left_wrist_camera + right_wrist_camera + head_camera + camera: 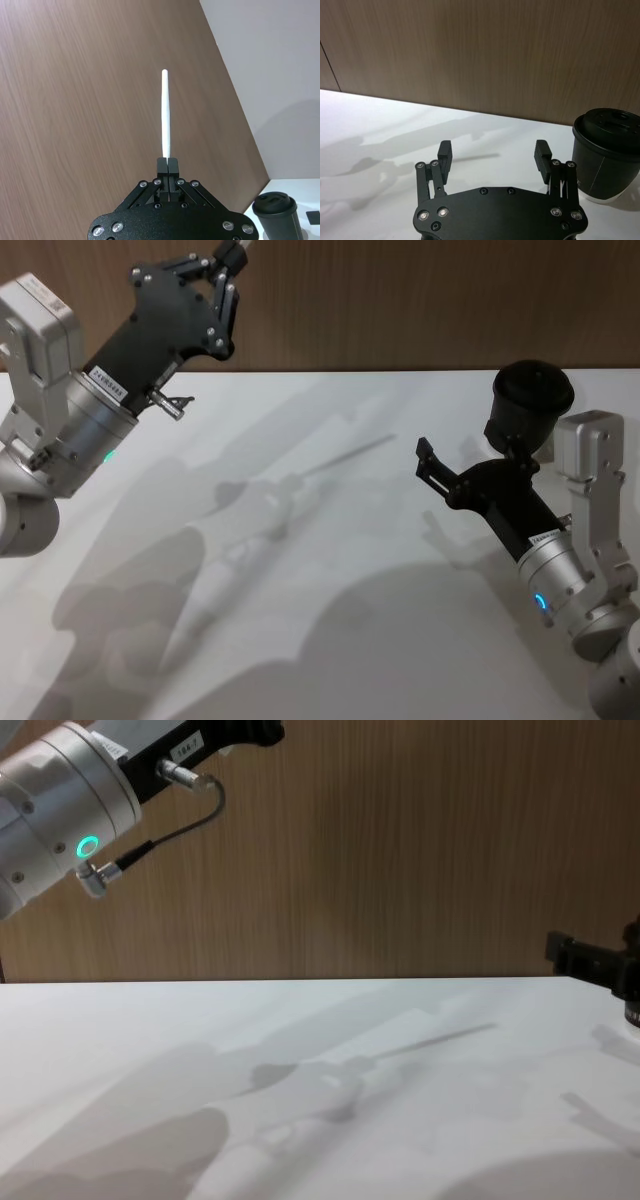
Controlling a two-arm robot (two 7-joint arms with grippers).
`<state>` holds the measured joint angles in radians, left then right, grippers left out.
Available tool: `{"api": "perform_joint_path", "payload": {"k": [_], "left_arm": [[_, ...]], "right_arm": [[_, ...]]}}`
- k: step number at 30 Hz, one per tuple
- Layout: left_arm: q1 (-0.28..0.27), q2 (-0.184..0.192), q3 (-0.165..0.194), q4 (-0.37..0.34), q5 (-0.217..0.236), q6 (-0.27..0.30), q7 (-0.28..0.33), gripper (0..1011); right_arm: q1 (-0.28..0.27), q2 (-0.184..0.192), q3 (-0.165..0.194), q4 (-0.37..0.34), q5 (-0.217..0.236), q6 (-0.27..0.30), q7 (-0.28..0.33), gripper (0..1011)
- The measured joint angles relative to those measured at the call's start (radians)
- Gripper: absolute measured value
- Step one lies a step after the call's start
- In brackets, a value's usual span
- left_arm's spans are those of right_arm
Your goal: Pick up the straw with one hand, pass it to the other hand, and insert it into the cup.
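While left gripper (168,164) hangs high at left above table (300,620), its fingers pinch one end of straw (165,115). Straw sticks straight out from tips, white against wood wall (75,100). Right gripper (493,152) low at right, fingers spread wide, nothing between. Black lidded cup (610,150) upright on table, just beside right gripper. Straw well apart from cup.

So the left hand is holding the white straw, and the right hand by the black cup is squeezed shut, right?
Not quite. The right hand is open, holding nothing; the right wrist view shows it. The rest is right: the left hand is holding the white straw, and the right hand is by the black cup.
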<state>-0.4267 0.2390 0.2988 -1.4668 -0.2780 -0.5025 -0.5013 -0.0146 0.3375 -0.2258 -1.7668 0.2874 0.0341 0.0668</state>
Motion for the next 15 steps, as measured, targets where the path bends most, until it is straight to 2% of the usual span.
{"api": "perform_joint_path", "payload": {"k": [15], "left_arm": [[-0.009,0.004,0.008,-0.008,0.003,-0.01,-0.007,10]], "right_arm": [[0.0,0.0,0.0,0.0,0.0,0.0,0.0,1001]]}}
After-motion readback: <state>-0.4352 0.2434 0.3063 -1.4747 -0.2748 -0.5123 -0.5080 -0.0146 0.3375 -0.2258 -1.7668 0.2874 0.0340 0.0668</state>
